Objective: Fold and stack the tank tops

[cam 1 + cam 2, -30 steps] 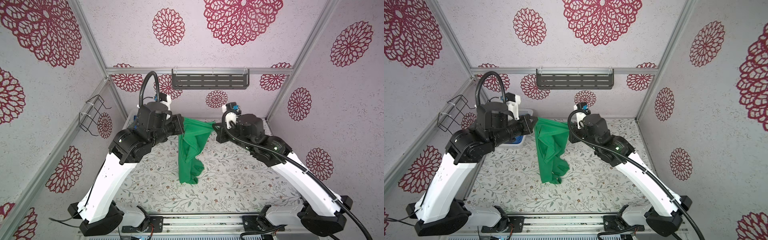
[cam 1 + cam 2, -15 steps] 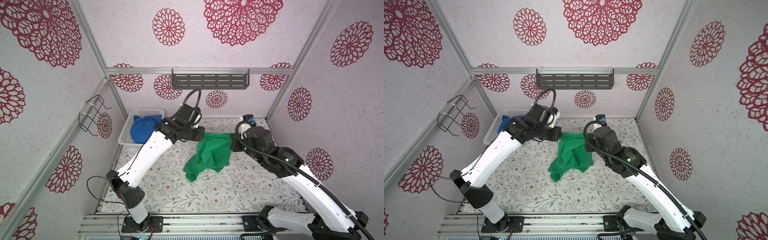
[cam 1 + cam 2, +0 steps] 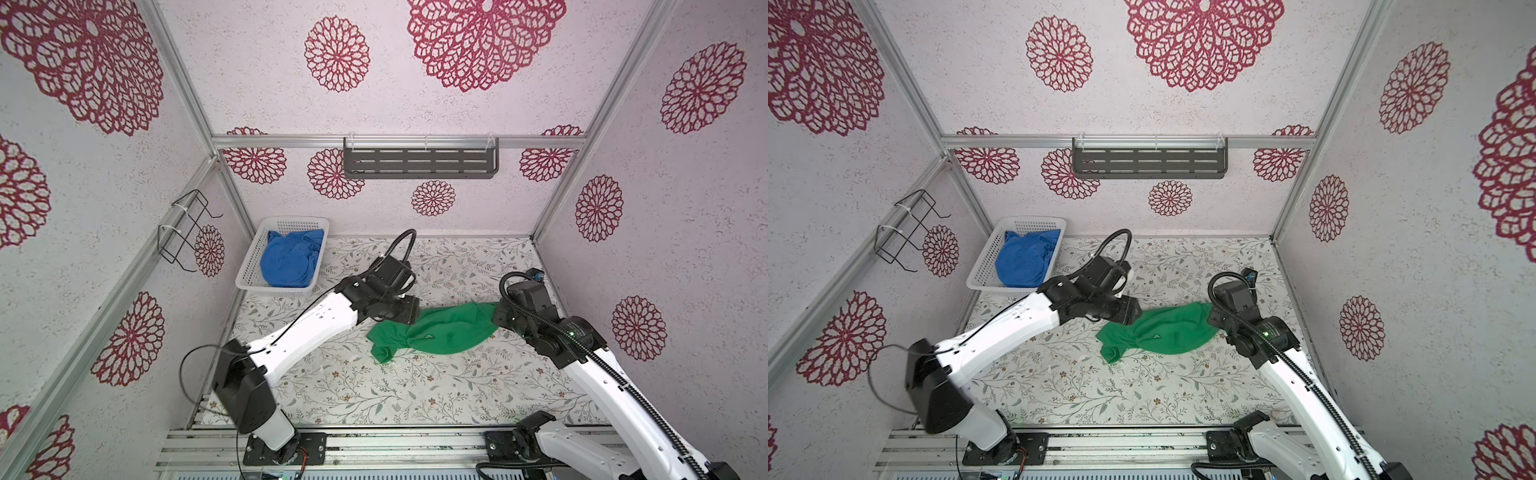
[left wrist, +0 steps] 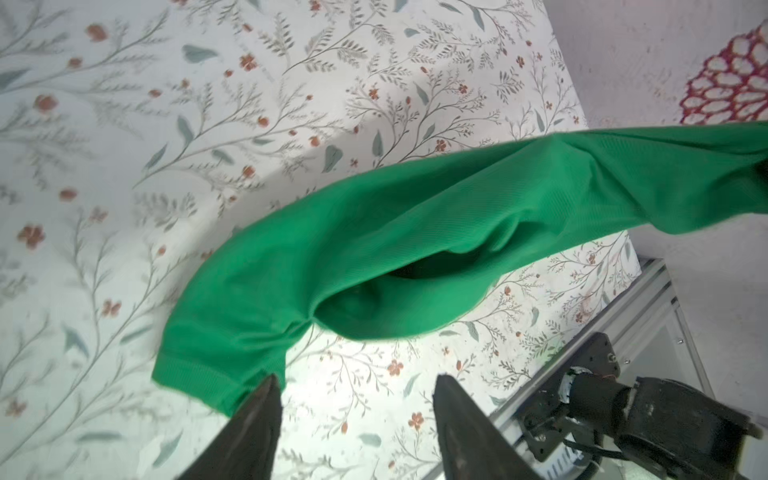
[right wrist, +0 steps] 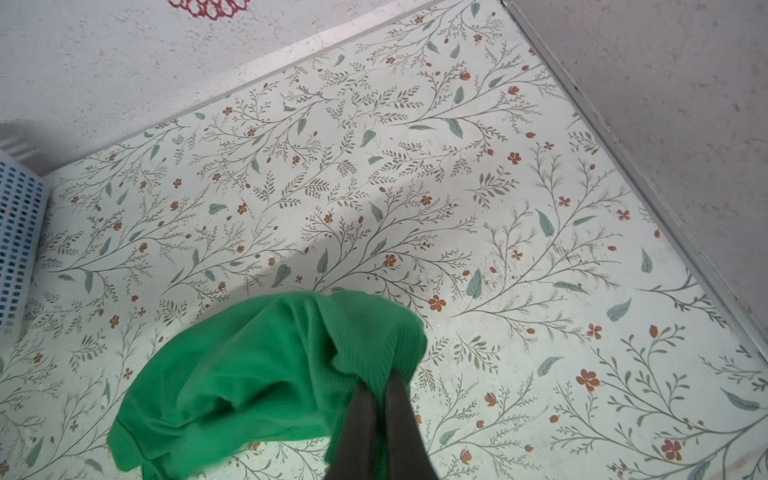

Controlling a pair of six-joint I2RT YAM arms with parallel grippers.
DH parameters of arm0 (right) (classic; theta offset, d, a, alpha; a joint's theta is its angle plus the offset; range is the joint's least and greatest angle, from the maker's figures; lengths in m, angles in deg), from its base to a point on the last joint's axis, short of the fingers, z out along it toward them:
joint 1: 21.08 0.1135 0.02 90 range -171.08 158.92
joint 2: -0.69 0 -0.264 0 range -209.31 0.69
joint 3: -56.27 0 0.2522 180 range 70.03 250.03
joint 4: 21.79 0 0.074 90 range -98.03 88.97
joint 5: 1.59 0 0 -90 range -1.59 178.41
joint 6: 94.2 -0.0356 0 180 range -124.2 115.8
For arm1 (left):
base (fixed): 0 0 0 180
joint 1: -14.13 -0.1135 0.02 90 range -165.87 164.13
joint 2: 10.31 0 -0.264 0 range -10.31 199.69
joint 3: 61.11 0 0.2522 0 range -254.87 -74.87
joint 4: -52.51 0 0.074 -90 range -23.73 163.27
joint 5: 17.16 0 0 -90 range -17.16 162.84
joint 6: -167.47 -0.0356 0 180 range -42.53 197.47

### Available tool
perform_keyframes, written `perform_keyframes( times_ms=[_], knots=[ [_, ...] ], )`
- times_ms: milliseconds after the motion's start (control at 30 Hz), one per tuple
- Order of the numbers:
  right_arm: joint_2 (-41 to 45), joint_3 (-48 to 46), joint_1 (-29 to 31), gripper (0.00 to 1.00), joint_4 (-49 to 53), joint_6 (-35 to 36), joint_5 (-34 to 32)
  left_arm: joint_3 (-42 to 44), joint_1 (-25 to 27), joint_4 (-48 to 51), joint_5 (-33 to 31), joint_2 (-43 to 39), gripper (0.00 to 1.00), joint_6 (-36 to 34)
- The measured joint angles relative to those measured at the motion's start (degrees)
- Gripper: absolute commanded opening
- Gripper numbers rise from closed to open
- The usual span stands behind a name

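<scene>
The green tank top (image 3: 440, 330) (image 3: 1163, 330) is stretched in a loose heap across the middle of the floral table in both top views. My right gripper (image 5: 380, 384) is shut on its right end, with green fabric (image 5: 257, 374) pinched between the fingers. My left gripper (image 4: 355, 384) stands open at the top's left end, nothing between its fingers; the green hem (image 4: 199, 374) lies just beside one fingertip. The blue tank top (image 3: 291, 259) (image 3: 1023, 259) lies crumpled in the white basket (image 3: 245, 282) (image 3: 976, 282) at the back left.
A dark slotted shelf (image 3: 419, 160) hangs on the back wall and a black wire rack (image 3: 185, 230) on the left wall. Patterned walls close in the back and both sides. The metal rail (image 3: 374, 444) with the arm bases runs along the front.
Both arms came down from holding the green top up high and spread apart, laying it on the table. The left gripper has opened and let go of the fabric.
</scene>
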Motion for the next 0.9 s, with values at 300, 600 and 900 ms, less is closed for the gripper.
perform_keyframes(
  times_ms=[300, 600, 900],
  knots=[
    [-0.2, -1.4, -3.6, 0.0, 0.4, 0.4, 0.4, 28.3, 0.8, -21.8, 5.2, -4.5, 0.32, 23.3],
    [0.0, -3.6, -4.8, 0.0, 0.1, 2.3, 3.2, 18.3, 11.2, -27.7, 5.6, 6.9, 0.28, 29.7],
    [0.2, -4.7, -5.0, 0.0, -1.4, 3.9, 5.2, 15.8, 17.7, -25.9, 10.1, 18.5, 0.49, 35.6]
  ],
)
